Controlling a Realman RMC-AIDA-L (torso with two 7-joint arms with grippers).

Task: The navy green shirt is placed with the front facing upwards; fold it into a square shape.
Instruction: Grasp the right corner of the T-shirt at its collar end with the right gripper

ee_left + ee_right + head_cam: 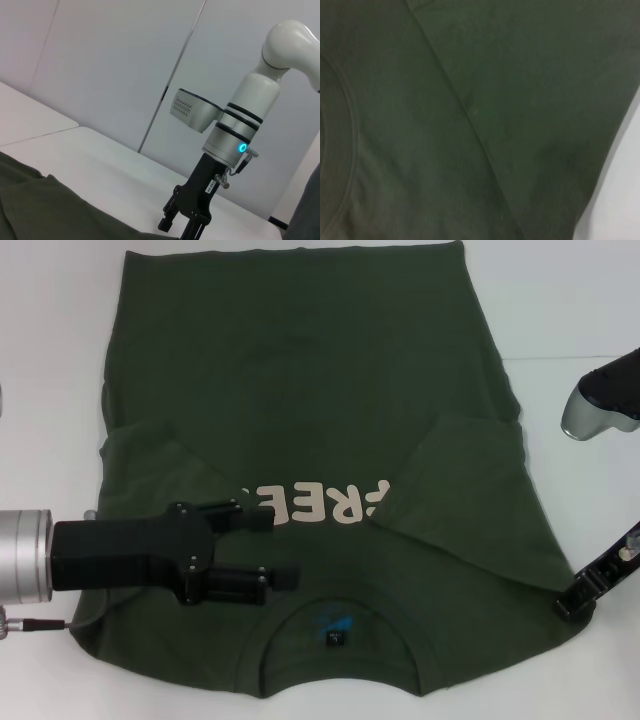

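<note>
While the navy green shirt (300, 440) lies flat and front-up on the white table (580, 300), collar at 6 o'clock and hem at 12 in the head view, both sleeves are already turned inward over the chest, partly covering the cream lettering (320, 502).

Risks, as judged:
- Left sleeve fold (150, 470) sits loose at 9 o'clock. If the left gripper (285, 547) drags sideways while low over the cloth, the fold could open or bunch.
- Right sleeve flap (450, 480) at 3 o'clock has a slanted edge; an uneven lift of the shoulder corners would skew the final square.
- A grasp of only the top layer near the collar (335, 640) would leave the lower layer behind and wrinkle the body.

Claws:
- Left gripper: over the shirt at about 8 o'clock, just beside the cream lettering, fingers pointing toward centre. Fingers stand clearly apart, moderately wide. Nothing between them; whether the lower finger touches fabric cannot be told.
- Right gripper (578, 602): at the shirt's shoulder corner, about 4 o'clock. Mostly cut off at the frame edge; the left wrist view shows it only from behind, and its own wrist view shows only cloth and a strip of table. Opening and hold: wide open, nothing held.
</note>
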